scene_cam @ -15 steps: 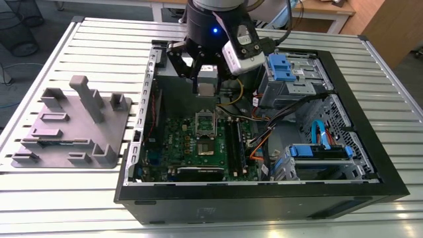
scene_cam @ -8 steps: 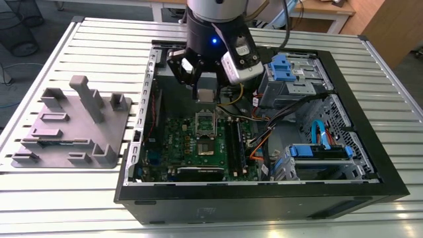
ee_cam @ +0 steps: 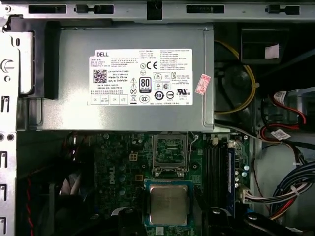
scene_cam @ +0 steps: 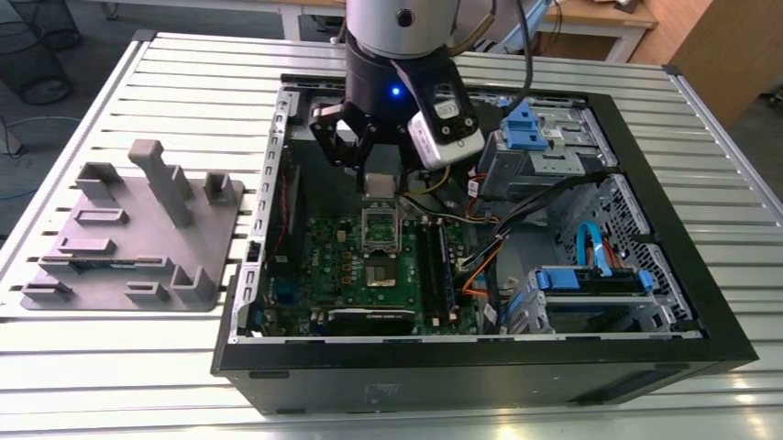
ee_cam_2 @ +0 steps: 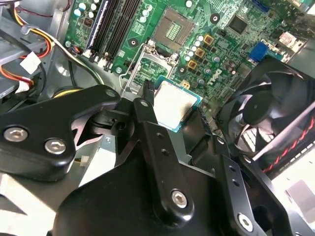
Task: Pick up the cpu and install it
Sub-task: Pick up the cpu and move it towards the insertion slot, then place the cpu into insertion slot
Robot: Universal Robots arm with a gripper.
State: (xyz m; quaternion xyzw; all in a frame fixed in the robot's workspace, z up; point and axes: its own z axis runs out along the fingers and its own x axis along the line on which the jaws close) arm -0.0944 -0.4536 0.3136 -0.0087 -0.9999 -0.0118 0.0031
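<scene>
The cpu [scene_cam: 381, 186] is a small square chip with a dull silver top [ee_cam: 168, 204] and a green rim [ee_cam_2: 174, 104]. My gripper [scene_cam: 380, 176] is shut on it, with one black finger [ee_cam_2: 146, 105] on each side of the chip. It hangs inside the open computer case [scene_cam: 490, 353], above the green motherboard [scene_cam: 336, 261]. The open cpu socket [scene_cam: 380, 236] lies just below and ahead of the chip. In the second wrist view the socket [ee_cam: 170, 150] [ee_cam_2: 172, 30] has its metal frame lifted and nothing in it.
A grey power supply [ee_cam: 133, 73] sits past the socket, and memory slots [ee_cam: 216, 169] run beside it. A black fan [ee_cam_2: 268, 115], loose cables [scene_cam: 490, 247] and blue drive cages [scene_cam: 593, 280] crowd the case. A grey parts fixture [scene_cam: 135, 238] lies on the slatted table at the exterior view's left.
</scene>
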